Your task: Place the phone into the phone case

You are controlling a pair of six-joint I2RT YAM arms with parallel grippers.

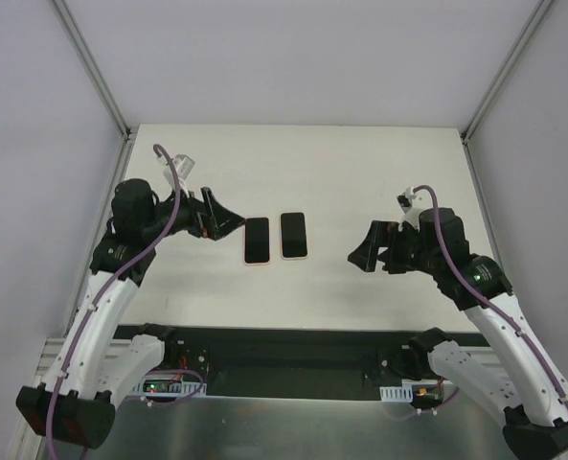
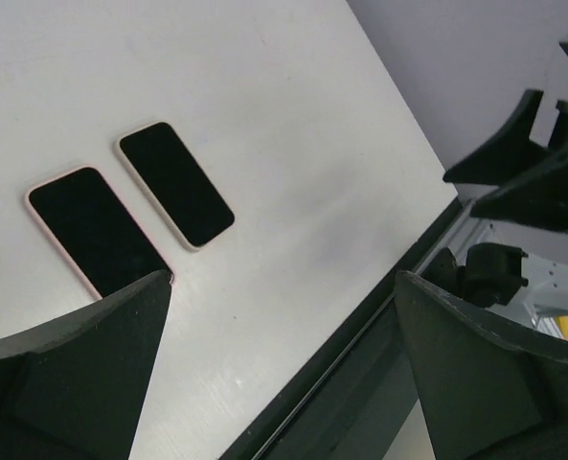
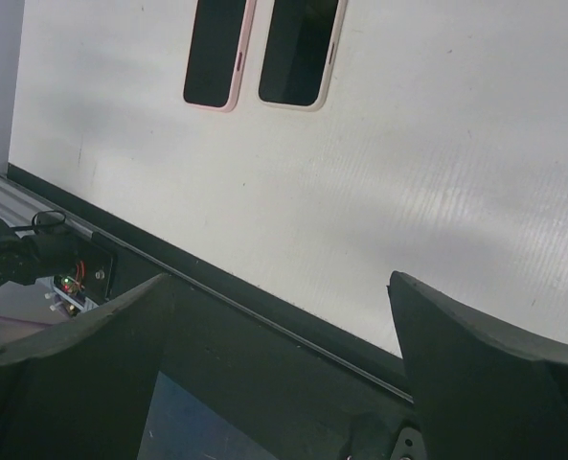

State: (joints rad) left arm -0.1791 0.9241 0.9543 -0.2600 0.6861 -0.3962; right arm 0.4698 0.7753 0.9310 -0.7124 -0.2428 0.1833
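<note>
Two flat dark rectangles lie side by side in the middle of the white table. The left one (image 1: 256, 241) has a pink rim, the right one (image 1: 293, 235) a pale cream rim. I cannot tell which is the phone and which the case. Both show in the left wrist view, pink (image 2: 97, 233) and cream (image 2: 175, 184), and in the right wrist view, pink (image 3: 219, 53) and cream (image 3: 301, 50). My left gripper (image 1: 228, 222) hovers open and empty just left of the pink one. My right gripper (image 1: 365, 257) is open and empty, well right of the cream one.
The table's (image 1: 360, 172) near edge meets a dark rail (image 1: 293, 340) in front of the arm bases. White walls and metal frame posts enclose the table on the left, right and back. The right arm's gripper (image 2: 533, 163) shows in the left wrist view.
</note>
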